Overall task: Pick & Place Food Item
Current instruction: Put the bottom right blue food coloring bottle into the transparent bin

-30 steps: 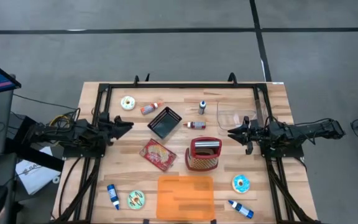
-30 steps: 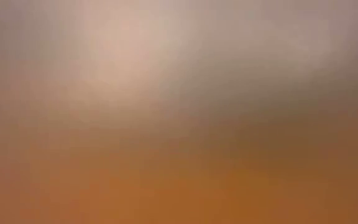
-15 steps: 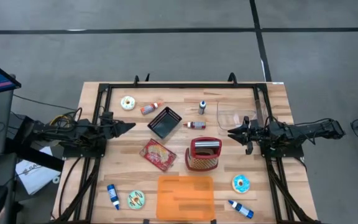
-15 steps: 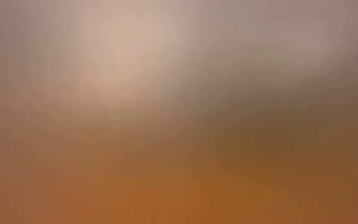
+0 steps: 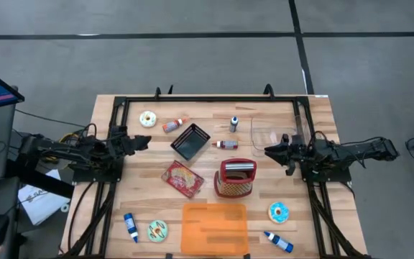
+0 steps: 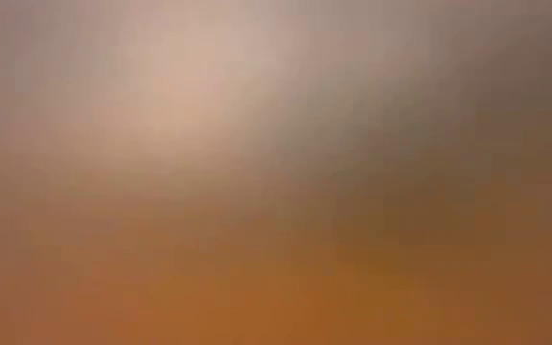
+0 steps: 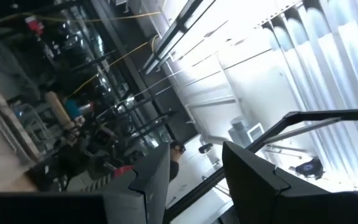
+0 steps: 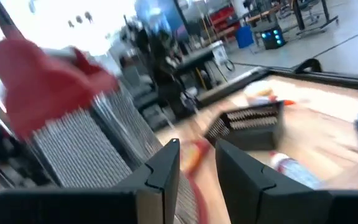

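Note:
Food items lie on the wooden table: a white donut [image 5: 148, 119] at the far left, a red snack packet [image 5: 182, 178] in the middle, a blue-iced donut [image 5: 279, 212] and a green-iced donut [image 5: 157, 230] near the front. My left gripper [image 5: 146, 140] hovers at the table's left side, open and empty, tipped upward; its wrist view shows only the room past its fingers [image 7: 157, 171]. My right gripper [image 5: 268, 151] hovers at the right side, open and empty, pointing level toward the red-and-silver grater [image 8: 61, 124].
A black tray [image 5: 190, 141], small bottles [image 5: 233, 124], a clear container [image 5: 272, 133] and an orange board [image 5: 215, 228] share the table. Blue tubes [image 5: 131, 226] lie near the front corners. A black frame [image 5: 210, 99] borders the table. The low view shows only blur.
My left gripper has risen a little, tipped its fingers upward and rolled, its tip drawing slightly toward the table's far-left. Nothing on the table has moved.

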`<control>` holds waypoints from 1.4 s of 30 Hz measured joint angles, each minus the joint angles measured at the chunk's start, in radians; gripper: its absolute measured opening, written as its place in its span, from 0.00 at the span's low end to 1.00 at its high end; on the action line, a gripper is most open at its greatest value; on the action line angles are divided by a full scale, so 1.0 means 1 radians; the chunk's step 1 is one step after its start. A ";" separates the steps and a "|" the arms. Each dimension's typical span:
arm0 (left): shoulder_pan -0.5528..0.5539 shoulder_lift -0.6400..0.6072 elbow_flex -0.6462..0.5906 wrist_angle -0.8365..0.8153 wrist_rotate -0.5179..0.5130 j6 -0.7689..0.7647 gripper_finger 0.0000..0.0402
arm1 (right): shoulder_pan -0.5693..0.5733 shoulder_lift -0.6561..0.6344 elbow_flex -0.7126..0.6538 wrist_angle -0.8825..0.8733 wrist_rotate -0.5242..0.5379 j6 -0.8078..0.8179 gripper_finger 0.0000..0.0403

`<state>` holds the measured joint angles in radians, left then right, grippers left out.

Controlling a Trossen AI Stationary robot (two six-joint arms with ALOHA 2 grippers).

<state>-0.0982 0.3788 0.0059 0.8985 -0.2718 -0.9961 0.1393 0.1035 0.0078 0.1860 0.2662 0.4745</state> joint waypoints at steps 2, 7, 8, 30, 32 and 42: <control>0.000 0.036 0.000 0.028 0.000 0.022 0.36 | -0.009 0.000 0.000 0.105 0.004 0.057 0.24; 0.000 0.095 0.000 0.046 0.016 0.029 0.36 | -0.003 0.008 0.000 0.303 -0.055 0.275 0.24; 0.000 0.104 0.000 0.053 0.025 0.030 0.36 | 0.008 0.014 0.000 0.324 -0.092 0.301 0.24; 0.000 0.134 0.000 0.203 0.196 0.072 0.36 | 0.861 0.900 0.867 -0.681 -0.312 1.154 0.24; 0.000 0.134 0.000 0.200 0.200 0.073 0.36 | 0.883 1.001 0.927 -0.752 -0.253 1.198 0.24; 0.001 0.134 0.000 0.164 0.149 0.075 0.36 | 0.848 1.365 1.154 -0.879 -0.187 1.340 0.24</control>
<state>-0.0975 0.5125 0.0059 1.0629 -0.1230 -0.9215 0.9876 1.4687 1.1614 -0.6932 0.0797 1.8146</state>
